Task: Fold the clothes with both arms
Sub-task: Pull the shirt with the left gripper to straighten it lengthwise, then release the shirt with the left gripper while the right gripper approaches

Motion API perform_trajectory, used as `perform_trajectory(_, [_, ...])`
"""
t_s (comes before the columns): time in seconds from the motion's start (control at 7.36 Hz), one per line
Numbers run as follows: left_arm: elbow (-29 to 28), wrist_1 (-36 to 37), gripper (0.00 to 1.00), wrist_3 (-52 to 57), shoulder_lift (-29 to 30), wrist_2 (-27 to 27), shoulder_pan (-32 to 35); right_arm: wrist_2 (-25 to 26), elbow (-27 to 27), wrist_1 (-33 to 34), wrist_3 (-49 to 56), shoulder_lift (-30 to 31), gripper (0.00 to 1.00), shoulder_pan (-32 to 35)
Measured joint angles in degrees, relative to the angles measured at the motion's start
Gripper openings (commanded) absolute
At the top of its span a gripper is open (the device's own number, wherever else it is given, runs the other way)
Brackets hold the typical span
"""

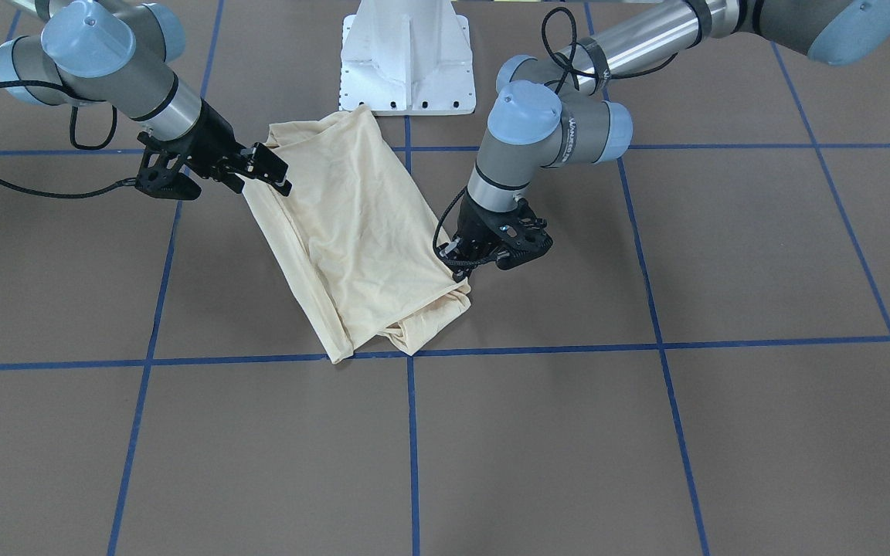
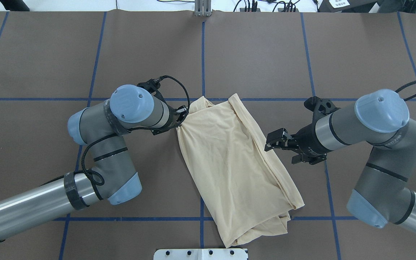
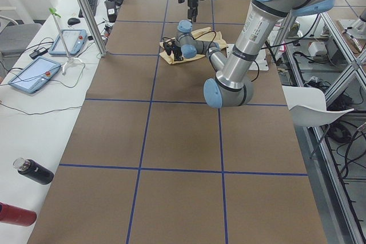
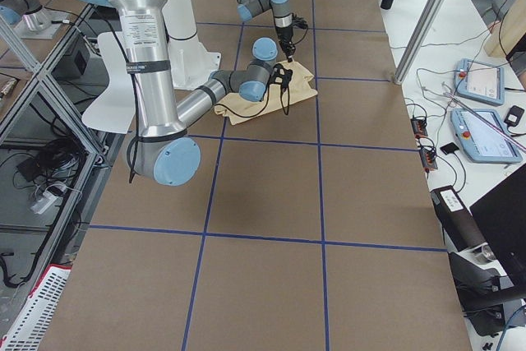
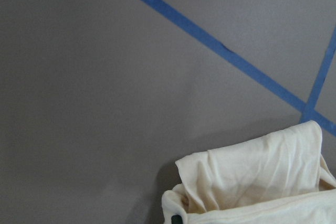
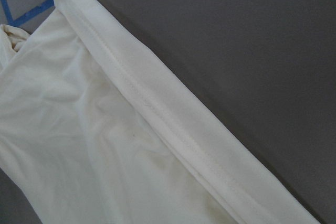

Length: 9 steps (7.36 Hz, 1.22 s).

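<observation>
So the tabletop (image 1: 646, 432) is plain brown with blue tape lines (image 1: 412, 463) laid out in a big grid. One tape crossing sits a bit camera-side of the left pincer (image 1: 464, 259) in the front view. The white pedestal base (image 1: 406, 62) stands between the left pincer and the right pincer (image 1: 275, 174), set back from both.

Off the tabletop there's a white side bench, well apart from either pincer. On it are two tablet-style pendants (image 3: 72, 41) (image 3: 33, 74), a keyboard (image 3: 90, 1) and a mouse (image 3: 73, 21). A black bottle (image 3: 33, 171) and a red bottle (image 3: 14, 214) lie way down the near end. On the opposite side from the bench is a white chair (image 3: 311, 107).
</observation>
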<state>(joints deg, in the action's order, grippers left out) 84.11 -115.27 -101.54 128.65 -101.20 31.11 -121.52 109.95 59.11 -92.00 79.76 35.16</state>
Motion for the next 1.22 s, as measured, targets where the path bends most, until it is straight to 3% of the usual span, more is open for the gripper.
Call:
perform_trajectory(0.27, [-6.7,-1.3,0.0,1.5,4.4,0.1,2.4,0.6,-0.1,0.0,0.0,0.0,1.0,-0.1])
perform_trajectory(0.68, [-18.7,-12.1,0.0,5.0,8.9,2.3,5.6,0.8,-0.4,0.0,0.0,0.0,1.0,-0.1])
perform_trajectory(0.95, [-21.9,-16.2,0.0,6.2,9.9,4.6,6.6,0.9,-0.9,0.0,0.0,0.0,1.0,-0.1])
perform_trajectory(1.09, [-22.3,-17.4,0.99,6.3,10.0,5.4,6.7,0.9,-1.1,0.0,0.0,0.0,1.0,-0.1])
perform_trajectory(1.22, [-22.4,-17.9,1.0,7.1,10.0,5.7,6.7,1.3,-1.2,0.0,0.0,-0.1,1.0,-0.2])
